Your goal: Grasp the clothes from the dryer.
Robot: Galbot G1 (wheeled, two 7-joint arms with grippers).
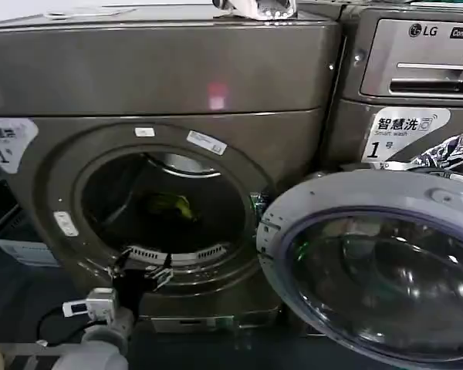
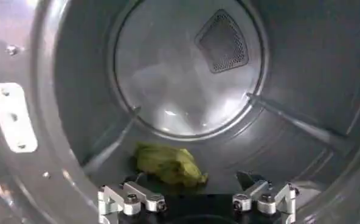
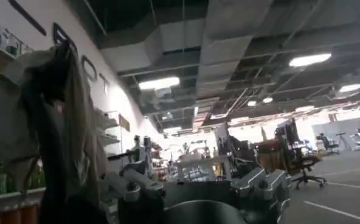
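The dryer (image 1: 154,69) stands with its round porthole open. In the head view the clothes (image 1: 172,205) are a small yellow-green bundle on the drum floor. My left gripper (image 1: 143,271) hangs at the lower rim of the opening, just outside the drum. In the left wrist view the clothes (image 2: 168,164) lie a short way ahead of the left gripper (image 2: 198,201), which is open with nothing between its fingers. My right gripper (image 3: 195,189) is raised away from the dryer, faces the room and is open and empty.
The dryer door (image 1: 370,262) is swung fully open to the right, low in front of the LG machine (image 1: 417,54). A white object (image 1: 255,8) sits on the dryer top. Inside the drum are raised baffles (image 2: 295,125) and a mesh vent (image 2: 224,41).
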